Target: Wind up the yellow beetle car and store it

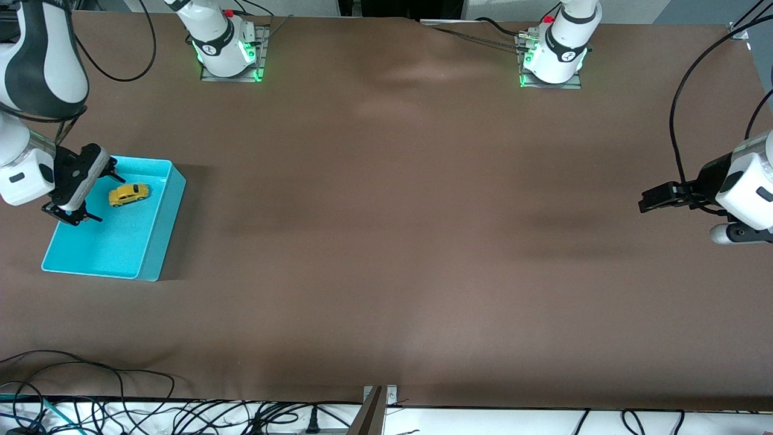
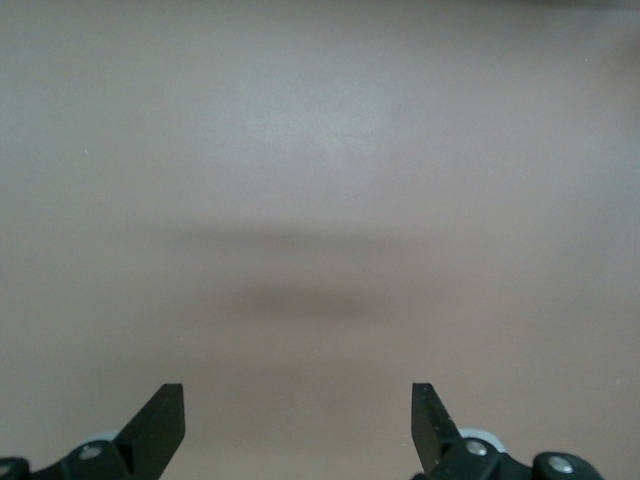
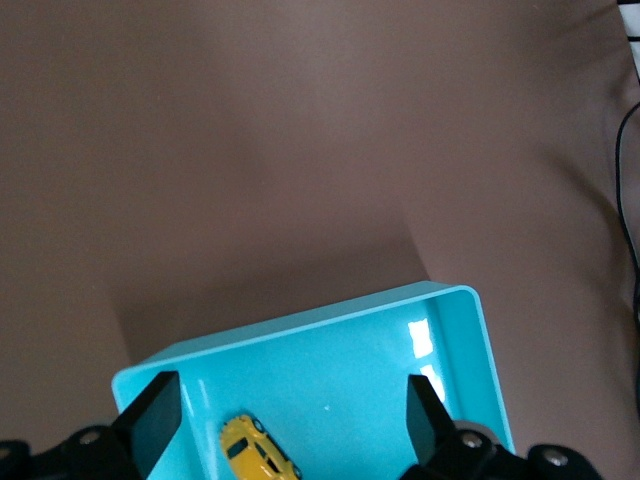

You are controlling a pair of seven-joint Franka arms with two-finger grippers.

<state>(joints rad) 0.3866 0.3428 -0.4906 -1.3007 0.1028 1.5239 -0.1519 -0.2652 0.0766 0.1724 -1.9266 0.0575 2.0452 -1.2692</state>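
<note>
No readable writing or brand anywhere. Tiny yellow beetle toy car sits inside shallow turquoise plastic bin, at right arm's end of brown table, car toward bin's 12 o'clock wall. Right gripper over bin, fingers spread, empty; car cut off in right wrist view. Left gripper waits over bare tabletop, fingers spread, empty.

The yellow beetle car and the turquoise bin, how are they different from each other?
The yellow beetle car is tiny and rounded, while the turquoise bin is a far larger open box with straight walls. The car is yellow-orange with dark windows; the bin is one plain colour. The car lies inside the bin, and the bin stands on the brown table. Both sit at the right arm's end of the table, under the open right end effector.
</note>
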